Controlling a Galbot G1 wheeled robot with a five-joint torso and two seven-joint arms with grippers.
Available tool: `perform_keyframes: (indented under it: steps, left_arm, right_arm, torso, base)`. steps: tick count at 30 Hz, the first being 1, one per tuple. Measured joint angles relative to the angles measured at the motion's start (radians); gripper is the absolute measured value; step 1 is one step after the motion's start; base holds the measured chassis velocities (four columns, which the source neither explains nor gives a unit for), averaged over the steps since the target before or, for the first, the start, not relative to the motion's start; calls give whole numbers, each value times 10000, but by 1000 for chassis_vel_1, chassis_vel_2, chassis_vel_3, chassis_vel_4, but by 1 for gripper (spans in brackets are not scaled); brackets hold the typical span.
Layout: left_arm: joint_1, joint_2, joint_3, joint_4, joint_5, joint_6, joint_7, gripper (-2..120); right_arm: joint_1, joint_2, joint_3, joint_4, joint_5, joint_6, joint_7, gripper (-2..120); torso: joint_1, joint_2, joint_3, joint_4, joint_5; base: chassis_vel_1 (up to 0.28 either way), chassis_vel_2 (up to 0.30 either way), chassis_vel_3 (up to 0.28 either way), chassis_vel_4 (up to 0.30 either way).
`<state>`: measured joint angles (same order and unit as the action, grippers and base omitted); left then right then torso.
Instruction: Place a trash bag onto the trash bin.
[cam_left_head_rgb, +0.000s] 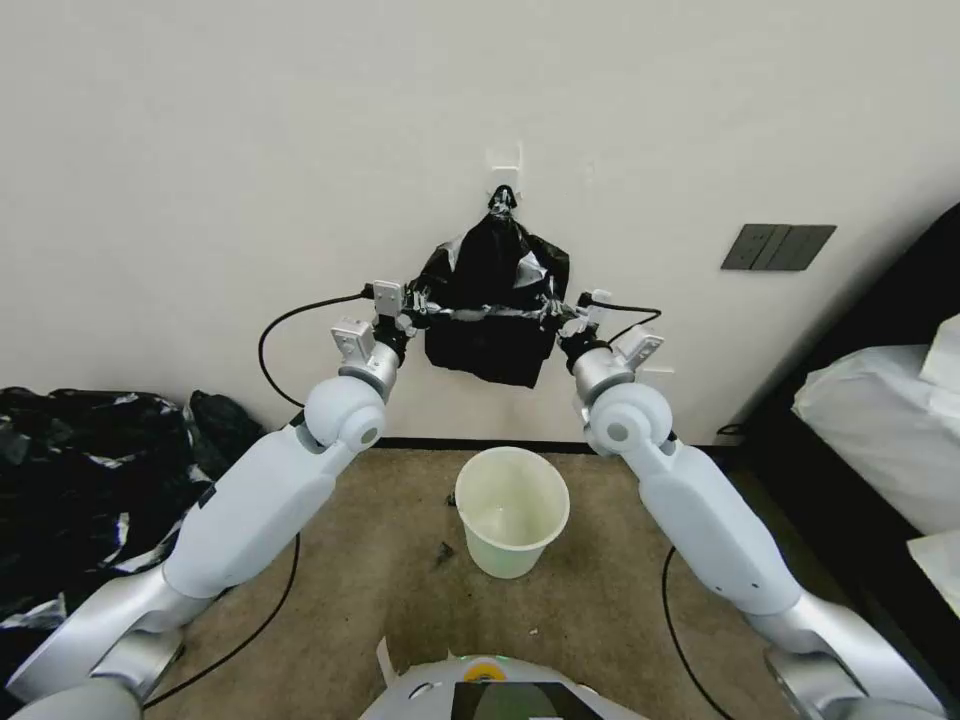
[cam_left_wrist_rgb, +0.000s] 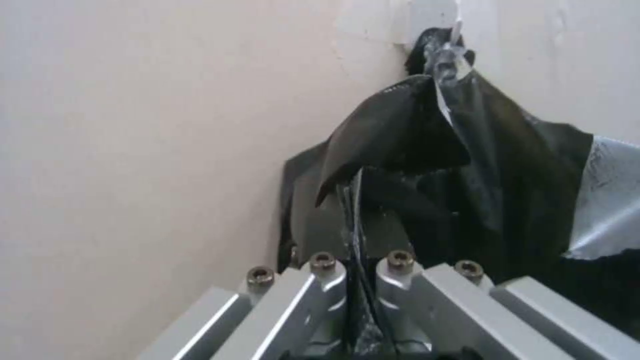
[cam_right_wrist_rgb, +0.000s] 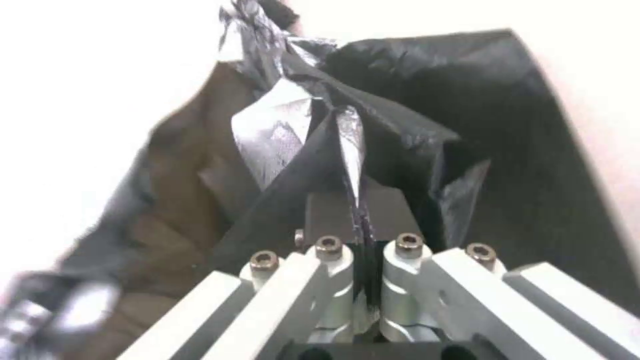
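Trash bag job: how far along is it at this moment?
Done: both tools have gripped the trash bag, the left tool and right tool each shut on a side of its edge. In hand: the bag is held stretched against the wall, its top bunched at the wall hook. Left: the trash bin stands bare on the floor below, unlined.

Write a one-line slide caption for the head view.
Both end effectors, left and right, pinch the black trash bag hanging from a wall hook above the white trash bin.

Trash bag (cam_left_head_rgb: 490, 300) glossy wrinkled plastic (grey sheen); trash bin (cam_left_head_rgb: 512, 508) smooth plastic.
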<state>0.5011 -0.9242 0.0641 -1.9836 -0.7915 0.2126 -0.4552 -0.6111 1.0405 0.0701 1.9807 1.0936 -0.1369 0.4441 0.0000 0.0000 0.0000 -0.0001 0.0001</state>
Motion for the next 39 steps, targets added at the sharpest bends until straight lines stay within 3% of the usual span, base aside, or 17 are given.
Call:
perform_keyframes:
  steps: [7, 10, 19, 33, 39]
  left_arm:
    - [75, -127, -86, -128, -1027, -484, 27, 0]
    - [75, -220, -269, -232, -2180, -779, 70, 0]
    - [224, -287, -614, -397, -4018, -1106, 81, 0]
    - [57, -108, -632, -1144, -5162, -1182, -128, 0]
    - [836, 214, -726, -1730, -5264, -1148, -156, 0]
  right_arm:
    - [-256, 426, 585, 352, 2031, 460, 49, 0]
    - [-253, 654, 851, 489, 3083, 685, 228, 0]
    - [-243, 924, 1202, 695, 4485, 951, 426, 0]
    - [-435, 466, 1803, 1607, 5672, 1185, 598, 0]
    - [-1410, -27, 2022, 2353, 5916, 1133, 879, 0]
  torso:
    - [0, 0, 0, 1, -1]
    - [0, 0, 0, 2, -1]
    - [0, 0, 0, 2, -2]
    - [0, 0, 0, 1, -1]
    - [-1, 0, 1, 2, -1]
  base:
    - [0, 0, 0, 0]
    - [0, 0, 0, 0]
    - [0, 0, 0, 0]
    - [0, 0, 0, 0]
    - [0, 0, 0, 0]
